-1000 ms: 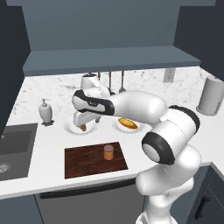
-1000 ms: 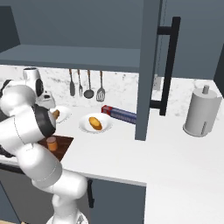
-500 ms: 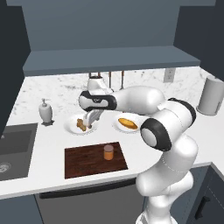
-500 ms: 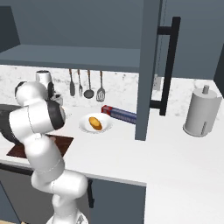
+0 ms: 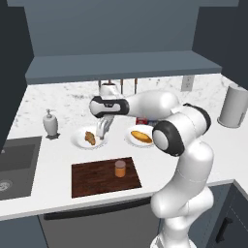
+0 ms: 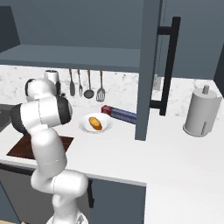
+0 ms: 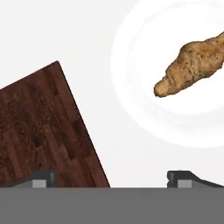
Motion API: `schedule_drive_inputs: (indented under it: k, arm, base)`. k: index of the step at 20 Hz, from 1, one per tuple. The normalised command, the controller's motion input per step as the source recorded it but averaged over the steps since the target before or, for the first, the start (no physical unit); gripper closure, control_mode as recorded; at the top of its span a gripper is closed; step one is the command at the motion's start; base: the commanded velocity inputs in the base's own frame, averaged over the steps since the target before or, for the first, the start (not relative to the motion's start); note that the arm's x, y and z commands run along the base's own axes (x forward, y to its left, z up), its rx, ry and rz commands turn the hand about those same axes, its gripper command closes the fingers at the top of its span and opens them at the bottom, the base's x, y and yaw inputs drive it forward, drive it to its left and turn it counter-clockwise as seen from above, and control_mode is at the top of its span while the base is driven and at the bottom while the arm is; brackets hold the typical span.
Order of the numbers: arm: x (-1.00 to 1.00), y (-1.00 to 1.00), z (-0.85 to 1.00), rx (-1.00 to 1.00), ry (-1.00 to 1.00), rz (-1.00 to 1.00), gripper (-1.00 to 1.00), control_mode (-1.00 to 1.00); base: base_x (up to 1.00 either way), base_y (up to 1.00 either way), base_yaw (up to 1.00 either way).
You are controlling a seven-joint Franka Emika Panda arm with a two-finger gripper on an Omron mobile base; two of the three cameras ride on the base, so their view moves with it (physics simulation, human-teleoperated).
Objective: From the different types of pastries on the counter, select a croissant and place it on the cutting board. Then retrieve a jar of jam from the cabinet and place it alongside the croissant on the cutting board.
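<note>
Hand view, nearest edge: the two dark tips of the claw [image 7: 111,178] stand spread wide with nothing between them. Just beyond the left tip lies a corner of the cutting board [image 7: 39,131]; beyond the right tip lies bare tabletop [image 7: 131,148], then the rim of a white plate [image 7: 131,87]. The croissant [image 7: 192,65] rests on that plate, up and to the right of the claw's midline, so it sits off-centre and clear of the gap between the tips. Its long axis runs obliquely across the view, roughly from lower left to upper right, neither parallel nor square to the line joining the tips.

Left base view: the jar of jam [image 5: 120,168] already stands on the board. Behind it, the claw [image 5: 100,137] hangs over the near right part of the plate, with the croissant [image 5: 90,138] just to its left. Judged requirement: shift toward the pastry and turn the wrist across its axis before descending.
</note>
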Motion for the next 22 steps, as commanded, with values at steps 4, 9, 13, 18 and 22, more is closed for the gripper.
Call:
schedule_drive_inputs:
  k: [4, 9, 13, 18, 22]
  arm:
    - [0.06, 0.00, -0.04, 0.00, 0.00, -0.12, -1.00, -1.00]
    - [0.23, 0.13, -0.23, 0.00, 0.00, -0.23, -1.00, -1.00]
    - [0.20, 0.34, -0.28, 0.00, -0.01, -0.27, -1.00, -1.00]
    - [0.22, 0.68, -0.04, 0.00, -0.04, -0.22, -1.00, -1.00]
    - [0.19, 0.40, 0.01, 0.00, 0.00, -0.14, -1.00, -1.00]
  base:
    - [0.00, 0.00, 0.00]
    - [0.00, 0.00, 0.00]
    - [0.00, 0.00, 0.00]
    - [0.00, 0.00, 0.00]
    - [0.00, 0.00, 0.00]
